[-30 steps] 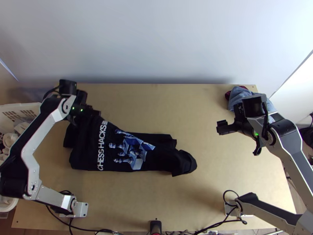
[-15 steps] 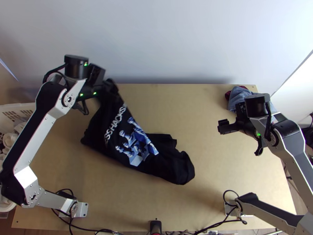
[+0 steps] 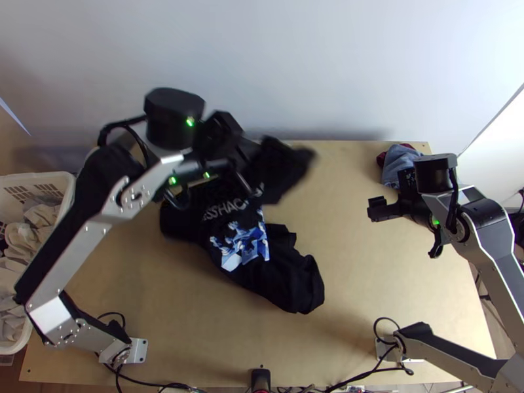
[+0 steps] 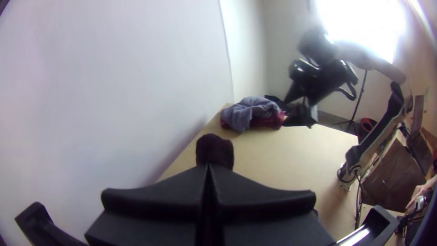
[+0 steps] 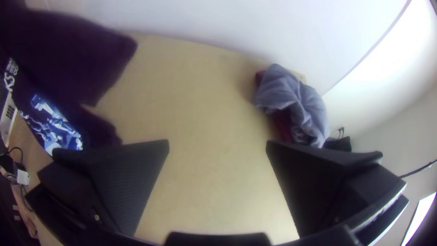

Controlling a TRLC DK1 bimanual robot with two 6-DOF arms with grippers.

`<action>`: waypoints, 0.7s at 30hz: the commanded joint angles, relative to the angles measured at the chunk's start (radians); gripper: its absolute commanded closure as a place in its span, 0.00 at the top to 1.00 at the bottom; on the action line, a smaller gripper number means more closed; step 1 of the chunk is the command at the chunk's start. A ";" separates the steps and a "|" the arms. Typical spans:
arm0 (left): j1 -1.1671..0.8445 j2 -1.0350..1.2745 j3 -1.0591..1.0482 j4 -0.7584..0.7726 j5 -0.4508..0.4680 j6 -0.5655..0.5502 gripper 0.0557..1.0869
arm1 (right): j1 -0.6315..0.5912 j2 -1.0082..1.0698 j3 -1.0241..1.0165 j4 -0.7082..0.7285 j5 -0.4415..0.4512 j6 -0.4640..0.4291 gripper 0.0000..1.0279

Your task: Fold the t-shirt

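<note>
Two grippers over a light wooden table (image 3: 347, 295). The left gripper (image 3: 252, 152) is raised toward the far side, left of the middle; in the left wrist view its fingers are pressed together on a fold of the black t-shirt (image 3: 281, 275), and a dark lobe of cloth juts beyond the fingertips. The t-shirt is partly lifted: one portion hangs from this grip and flares to the right, while the remainder lies bunched and slanting on the table toward its near side, with pale lettering and a blue-and-white print (image 3: 239, 245) facing up. The right gripper (image 3: 376, 208) stands over the right part of the table, its fingers spread wide with bare wood between them in the right wrist view. At the far right corner lies a crumpled blue-grey cloth (image 3: 397, 164) with a dark red cloth (image 3: 382, 158). At left, a white basket (image 3: 39, 177) contains pale cloths (image 3: 42, 216).
</note>
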 commanded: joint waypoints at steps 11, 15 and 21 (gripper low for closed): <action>-0.010 -0.094 -0.522 0.102 -0.003 0.059 0.04 | -0.014 -0.002 -0.008 0.000 0.000 -0.001 0.96; 0.033 -0.094 -0.640 0.183 -0.003 0.069 0.04 | 0.009 -0.017 -0.033 -0.001 0.000 -0.003 0.96; 0.074 -0.071 -0.728 0.260 -0.003 0.067 0.04 | 0.076 -0.012 -0.039 -0.009 0.000 -0.024 0.96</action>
